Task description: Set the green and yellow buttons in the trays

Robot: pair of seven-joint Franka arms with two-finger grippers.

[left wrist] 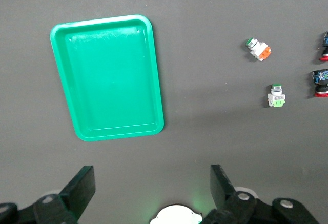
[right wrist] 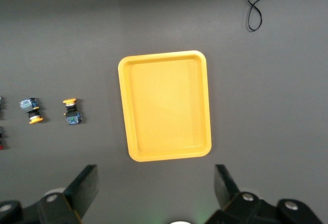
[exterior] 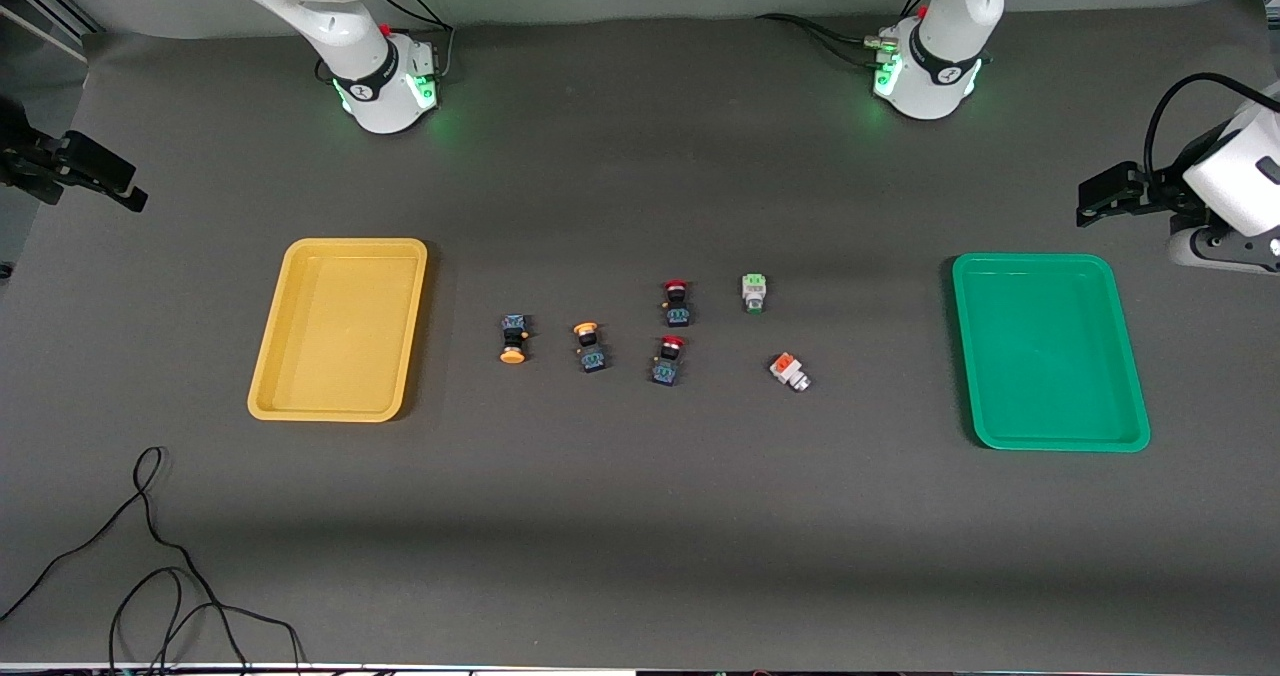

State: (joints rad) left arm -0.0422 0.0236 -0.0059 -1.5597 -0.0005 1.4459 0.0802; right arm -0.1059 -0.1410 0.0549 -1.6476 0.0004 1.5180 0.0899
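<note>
Both trays empty: my left gripper (left wrist: 148,190) and right gripper (right wrist: 154,193), jaws apart, hover high; I'd descend squarely over the yellow-capped button (exterior: 513,339) beside the yellow tray (exterior: 268,356).

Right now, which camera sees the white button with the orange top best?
The left wrist view: the orange-capped white button shows clearly there, lying on its side, nothing covering it. The front view also shows it, only smaller among the other buttons. The right wrist view misses it entirely.

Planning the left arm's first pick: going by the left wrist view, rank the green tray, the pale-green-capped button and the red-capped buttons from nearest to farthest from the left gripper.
1. green tray, at the left arm's end of the table, nearest the left gripper.
2. pale-green-capped button, mid-table.
3. red-capped buttons, toward the right arm's end.
</note>
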